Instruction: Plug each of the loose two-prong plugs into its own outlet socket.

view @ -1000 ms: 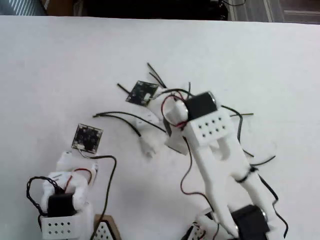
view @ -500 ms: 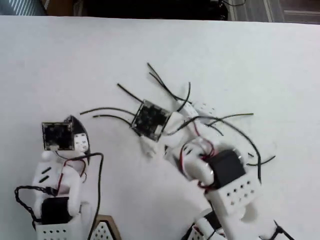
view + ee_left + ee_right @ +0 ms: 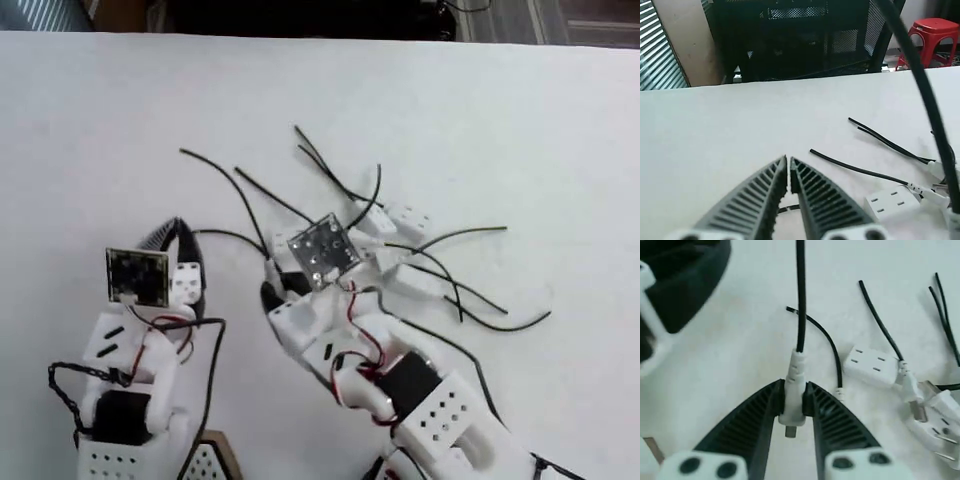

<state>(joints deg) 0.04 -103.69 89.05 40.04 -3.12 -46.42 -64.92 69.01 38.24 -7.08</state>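
Looks like the grab step is done: one plug (image 3: 795, 369) is pinched in the right tool (image 3: 793, 387), cord (image 3: 800, 300) trailing off over the tabletop (image 3: 740, 355). The left tool (image 3: 788, 161) is pressed together on nothing. Next, it needs lining up with the outlet socket (image 3: 871, 366) lying nearby.

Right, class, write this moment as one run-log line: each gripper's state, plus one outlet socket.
left gripper: shut, empty | right gripper: shut on plug | outlet socket: visible slots free
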